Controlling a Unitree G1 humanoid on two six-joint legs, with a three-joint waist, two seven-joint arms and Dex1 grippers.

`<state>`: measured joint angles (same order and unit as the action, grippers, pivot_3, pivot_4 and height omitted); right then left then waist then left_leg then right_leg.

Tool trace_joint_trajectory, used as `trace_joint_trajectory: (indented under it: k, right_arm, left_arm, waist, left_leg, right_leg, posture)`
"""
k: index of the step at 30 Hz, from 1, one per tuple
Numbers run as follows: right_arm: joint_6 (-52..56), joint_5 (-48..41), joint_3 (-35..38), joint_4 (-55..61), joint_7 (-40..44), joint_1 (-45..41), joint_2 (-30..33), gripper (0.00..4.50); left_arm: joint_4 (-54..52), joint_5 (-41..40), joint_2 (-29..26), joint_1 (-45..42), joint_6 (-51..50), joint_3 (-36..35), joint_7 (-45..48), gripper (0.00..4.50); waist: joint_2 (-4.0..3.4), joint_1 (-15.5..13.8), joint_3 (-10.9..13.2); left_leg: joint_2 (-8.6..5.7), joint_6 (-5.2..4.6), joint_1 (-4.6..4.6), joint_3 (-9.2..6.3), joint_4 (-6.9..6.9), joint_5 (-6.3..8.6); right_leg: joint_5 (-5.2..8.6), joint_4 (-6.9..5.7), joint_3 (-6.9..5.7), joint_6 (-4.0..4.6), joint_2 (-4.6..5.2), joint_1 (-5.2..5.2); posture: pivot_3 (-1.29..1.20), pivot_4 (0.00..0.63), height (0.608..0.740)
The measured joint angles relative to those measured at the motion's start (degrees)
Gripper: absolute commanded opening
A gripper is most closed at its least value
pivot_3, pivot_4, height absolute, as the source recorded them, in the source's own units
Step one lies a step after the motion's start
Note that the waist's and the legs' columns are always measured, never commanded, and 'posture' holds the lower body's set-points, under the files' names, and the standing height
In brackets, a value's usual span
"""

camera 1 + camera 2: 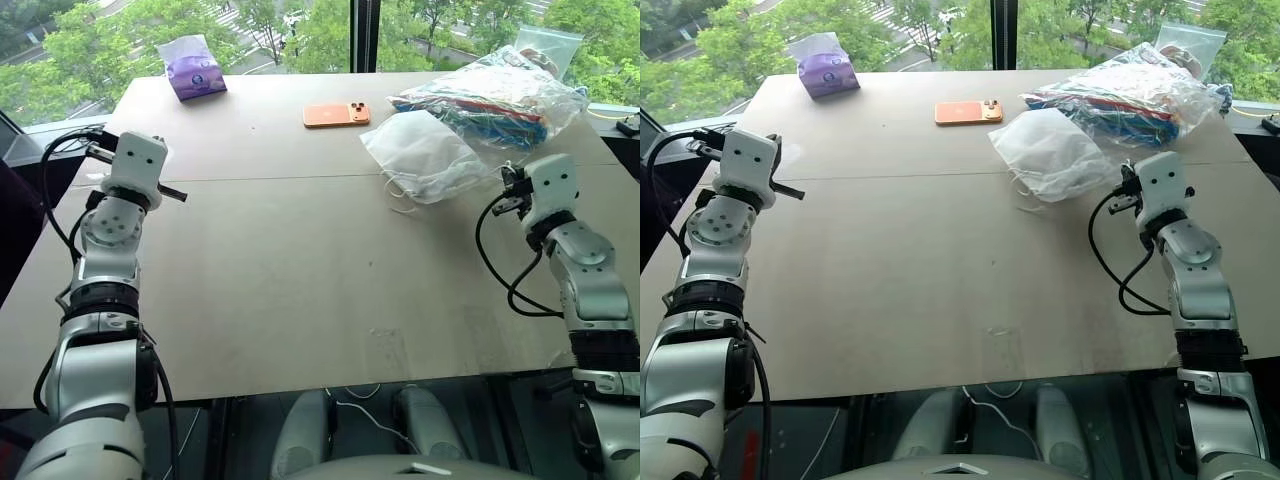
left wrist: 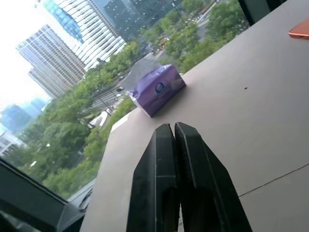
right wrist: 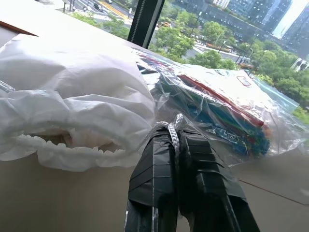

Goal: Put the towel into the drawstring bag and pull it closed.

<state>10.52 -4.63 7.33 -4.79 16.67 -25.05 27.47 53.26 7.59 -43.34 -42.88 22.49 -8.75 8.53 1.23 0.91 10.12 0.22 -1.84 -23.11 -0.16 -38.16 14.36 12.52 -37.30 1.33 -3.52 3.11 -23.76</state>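
Drawstring bag (image 1: pixel 425 152), thin white and half see-through, lies crumpled on the far right of the counter (image 1: pixel 300 280), touching the large clear plastic bag (image 1: pixel 495 100) of colourful items behind it and just beyond the right gripper (image 1: pixel 512 188); an orange phone (image 1: pixel 336 115) lies to its left and a purple tissue pack (image 1: pixel 195 70) sits at the far left corner, well apart, with the left gripper (image 1: pixel 175 192) raised over the counter's left edge. The right eye view shows the same layout, with a loose loop of white cord (image 1: pixel 1025 195) trailing from the bag's mouth toward the near side. In the left wrist view the left gripper (image 2: pixel 175 140) has its two black fingers pressed together on nothing, pointing toward the tissue pack. In the right wrist view the right gripper (image 3: pixel 175 137) is clamped on a braided white cord that runs up between its fingers, with the bag's gathered, ruffled mouth just ahead. The fabric looks very light, limp and slippery, so it would probably slide rather than resist; the cords are the sensible place to hold. Whether the towel is inside cannot be made out through the folds, and the second cord end is hard to trace
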Motion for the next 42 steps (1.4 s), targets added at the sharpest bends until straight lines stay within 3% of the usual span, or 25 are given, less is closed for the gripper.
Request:
trace_joint_trajectory:
  k: [4,8,11,16,19,23,27,35,42]
  right_arm:
    - [0.8,-2.0,0.2,0.7,1.3,0.3,-1.8,0.0]
    - [6.8,-9.3,-1.0,7.2,6.9,1.9,-4.6,0.0]
    - [11.7,-13.7,-3.1,12.6,10.0,2.4,-5.3,0.0]
    - [13.8,-13.7,-3.2,13.2,10.4,2.1,-4.9,0.0]
    - [14.1,-13.3,-3.4,13.1,10.4,2.0,-4.6,0.0]
    - [14.3,-13.1,-3.7,13.3,10.3,2.4,-4.5,0.0]
    - [14.4,-12.8,-3.7,13.7,9.7,3.1,-4.5,0.0]
    - [14.4,-12.1,-3.6,15.5,8.8,5.2,-4.2,0.0]
    - [15.1,-12.2,-3.6,15.5,8.6,5.6,-4.2,0.0]
  left_arm:
    - [2.1,-0.1,0.5,0.0,0.2,0.0,-1.7,0.07]
    - [-1.7,-7.4,7.4,1.6,-1.5,1.8,16.4,0.07]
    - [-8.1,-12.7,14.0,4.4,-8.2,5.7,29.7,0.8]
    - [-12.1,-14.5,24.7,1.8,-18.1,12.0,38.1,3.12]
    - [-4.9,-14.4,30.0,-6.4,-19.1,11.6,34.3,3.12]
    - [6.3,-14.5,33.1,-14.7,-19.2,8.6,27.2,3.12]
    - [14.0,-13.8,34.2,-17.3,-18.7,7.6,26.4,3.12]
    - [14.6,-13.0,30.7,-17.2,-14.8,8.2,38.1,3.12]
    - [14.7,-11.1,33.8,-17.2,-13.4,8.7,36.8,3.12]
  waist:
    - [0.0,-0.2,0.0]
    - [-0.03,-0.7,0.0]
    - [-0.03,-0.3,0.0]
    - [-0.02,-0.3,0.0]
    - [-0.02,-0.2,0.0]
    - [-0.02,0.4,0.0]
    - [-0.02,0.1,0.0]
    - [-0.03,-0.1,0.0]
    - [-0.02,-0.6,0.0]
  left_leg:
    - [0.01,0.0,-0.01,-0.03,-0.04,0.0]
    - [-0.02,0.0,-0.19,0.02,-0.19,0.0]
    - [-0.02,0.0,-0.56,-0.1,-0.34,-0.01]
    - [-0.17,0.0,-0.65,-0.16,-0.42,-0.01]
    - [-0.18,-0.01,-0.62,-0.2,-0.42,-0.01]
    - [-0.16,-0.01,-0.58,-0.26,-0.4,-0.01]
    - [-0.17,-0.01,-0.66,-0.25,-0.38,-0.01]
    - [-0.16,0.0,-0.64,-0.25,-0.37,-0.01]
    - [-0.2,-0.01,-0.69,-0.25,-0.39,-0.01]
  right_leg:
    - [0.0,-0.07,-0.06,0.0,0.0,0.01]
    - [0.0,-0.05,-0.24,0.01,0.01,0.07]
    - [-0.01,-0.02,-0.35,0.01,-0.01,-0.19]
    - [-0.01,-0.08,-0.42,0.01,-0.07,-0.26]
    - [-0.01,-0.13,-0.42,0.01,-0.12,-0.26]
    - [0.0,-0.12,-0.32,0.0,-0.16,-0.27]
    - [0.0,-0.01,-0.34,0.0,-0.14,-0.3]
    - [0.0,-0.02,-0.36,0.01,-0.15,-0.3]
    - [0.0,0.02,-0.37,0.0,-0.1,-0.28]
  posture:
    - [0.0,0.15,0.74]
    - [0.0,0.15,0.74]
    - [0.0,0.15,0.74]
    - [0.0,0.15,0.74]
    - [0.0,0.15,0.74]
    - [0.0,0.15,0.74]
    - [0.0,0.15,0.74]
    - [0.0,0.15,0.74]
    - [0.0,0.15,0.74]
